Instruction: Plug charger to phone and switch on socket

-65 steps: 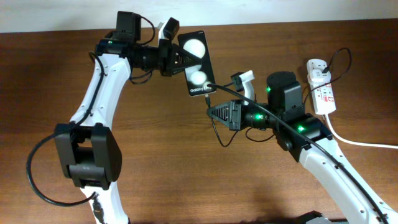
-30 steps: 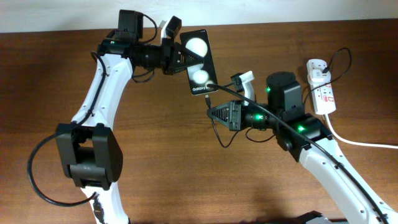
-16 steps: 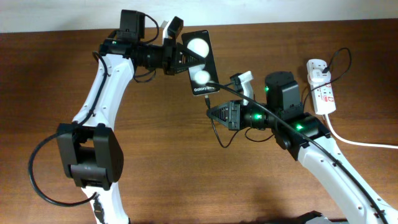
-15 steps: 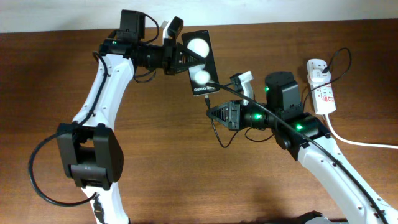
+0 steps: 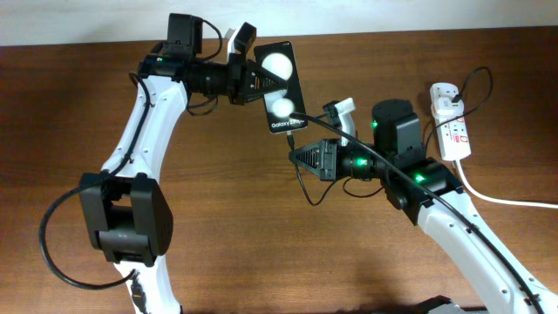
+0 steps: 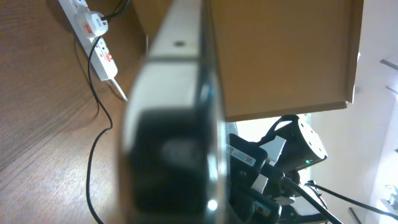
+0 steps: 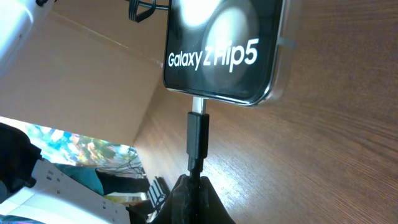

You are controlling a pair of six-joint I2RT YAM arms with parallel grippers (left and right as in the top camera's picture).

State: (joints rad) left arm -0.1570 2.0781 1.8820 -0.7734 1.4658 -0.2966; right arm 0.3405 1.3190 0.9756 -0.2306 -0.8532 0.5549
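Note:
My left gripper (image 5: 255,81) is shut on the phone (image 5: 281,85), holding it above the table with the glossy screen up and the white text at the near end. In the right wrist view the phone (image 7: 221,43) reads "Galaxy Z Flip5". My right gripper (image 5: 296,155) (image 7: 198,190) is shut on the charger (image 7: 198,135) just behind its plug. The metal tip meets the phone's bottom edge. The thin black cable (image 5: 302,185) loops down under the right gripper. The socket (image 5: 452,122) lies at the far right. In the left wrist view the phone (image 6: 177,118) is a blurred edge filling the middle.
A thick white cord (image 5: 510,200) runs from the socket off the right edge. The socket (image 6: 93,34) with a thin black cable also shows in the left wrist view, top left. The right arm (image 5: 418,179) stands between the phone and the socket.
The left gripper with the phone has shifted slightly right, toward the plug. The right gripper has barely moved and still holds the charger.

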